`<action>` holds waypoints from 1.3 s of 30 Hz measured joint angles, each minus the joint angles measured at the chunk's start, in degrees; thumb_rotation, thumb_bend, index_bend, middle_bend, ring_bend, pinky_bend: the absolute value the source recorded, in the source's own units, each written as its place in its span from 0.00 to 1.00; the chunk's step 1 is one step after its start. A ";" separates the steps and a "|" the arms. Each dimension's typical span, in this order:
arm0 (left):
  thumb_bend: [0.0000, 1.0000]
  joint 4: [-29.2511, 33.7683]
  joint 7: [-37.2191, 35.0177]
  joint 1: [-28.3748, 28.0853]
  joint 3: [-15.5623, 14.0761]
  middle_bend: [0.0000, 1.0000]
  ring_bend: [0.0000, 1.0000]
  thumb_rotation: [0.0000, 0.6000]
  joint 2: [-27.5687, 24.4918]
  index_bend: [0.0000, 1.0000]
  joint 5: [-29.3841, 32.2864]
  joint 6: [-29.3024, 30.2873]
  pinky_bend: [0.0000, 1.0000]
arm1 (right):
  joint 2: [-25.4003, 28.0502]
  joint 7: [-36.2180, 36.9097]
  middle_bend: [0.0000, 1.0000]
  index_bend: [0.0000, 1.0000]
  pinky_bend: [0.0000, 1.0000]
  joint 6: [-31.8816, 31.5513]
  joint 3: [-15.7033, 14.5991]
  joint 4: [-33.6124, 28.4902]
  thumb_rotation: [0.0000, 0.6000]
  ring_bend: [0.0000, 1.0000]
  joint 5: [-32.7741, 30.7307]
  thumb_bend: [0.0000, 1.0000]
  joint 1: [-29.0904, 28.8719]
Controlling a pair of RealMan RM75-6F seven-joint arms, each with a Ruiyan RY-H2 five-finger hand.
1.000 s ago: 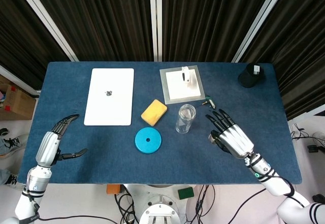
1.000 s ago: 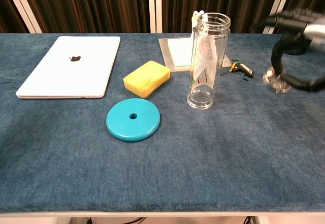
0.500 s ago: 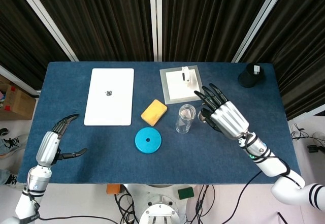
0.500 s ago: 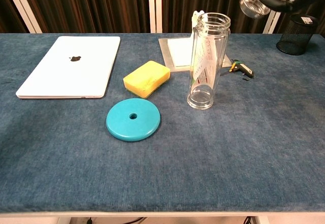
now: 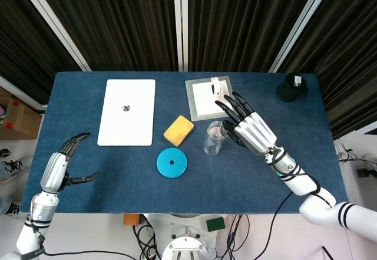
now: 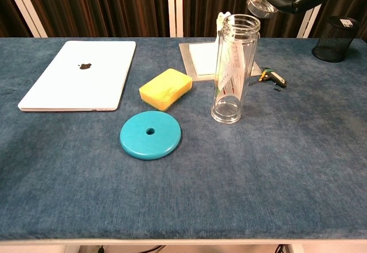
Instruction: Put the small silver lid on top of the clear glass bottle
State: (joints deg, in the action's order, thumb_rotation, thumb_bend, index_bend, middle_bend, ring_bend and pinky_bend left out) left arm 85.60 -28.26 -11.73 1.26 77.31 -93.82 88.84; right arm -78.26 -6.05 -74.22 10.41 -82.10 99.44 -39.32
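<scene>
We are holding the small silver lid up in the air, pinched in our right hand, and the chest view is showing it hanging a little higher than the top of the clear glass bottle and just off to the hand's own side of it. The lid is looking tilted, not flat yet, with its open side partly turned toward us. The bottle is standing straight up on the table, its long way going up and down and its open mouth facing up. From our right hand, the bottle mouth is lying just to the left and a bit lower, so we are thinking the next move is a small slide to the left, a turn to make the lid flat, and then a gentle drop. From above, the dark fingers are spreading out past the bottle, and the lid itself is mostly hiding under the hand there. Our right hand is the one close to the bottle. Our left hand is waiting well apart, over near the table's front corner, with its fingers apart and nothing in it.
</scene>
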 measured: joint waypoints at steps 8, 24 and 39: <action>0.05 -0.05 0.32 -0.23 0.00 0.16 0.16 1.00 0.28 0.15 0.32 -0.72 0.19 | 0.02 0.01 0.08 0.66 0.00 2.98 0.58 -0.45 1.00 0.00 -2.30 0.38 -1.74; 0.05 -0.77 -0.26 -0.45 0.31 0.16 0.16 1.00 0.64 0.15 1.56 -1.97 0.19 | 1.38 2.02 0.09 0.66 0.00 9.30 0.69 -1.86 1.00 0.00 -6.76 0.37 -4.68; 0.05 -2.19 -2.32 -0.75 0.33 0.16 0.16 1.00 0.95 0.15 1.87 -2.67 0.18 | 3.70 0.27 0.09 0.67 0.00 12.51 0.68 -5.93 1.00 0.00 -9.06 0.38 -6.05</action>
State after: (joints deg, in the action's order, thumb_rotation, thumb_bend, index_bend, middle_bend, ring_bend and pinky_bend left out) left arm 83.42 -30.58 -12.48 1.59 78.25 -91.96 86.16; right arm -74.55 -5.78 -61.71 11.09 -88.03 90.38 -45.37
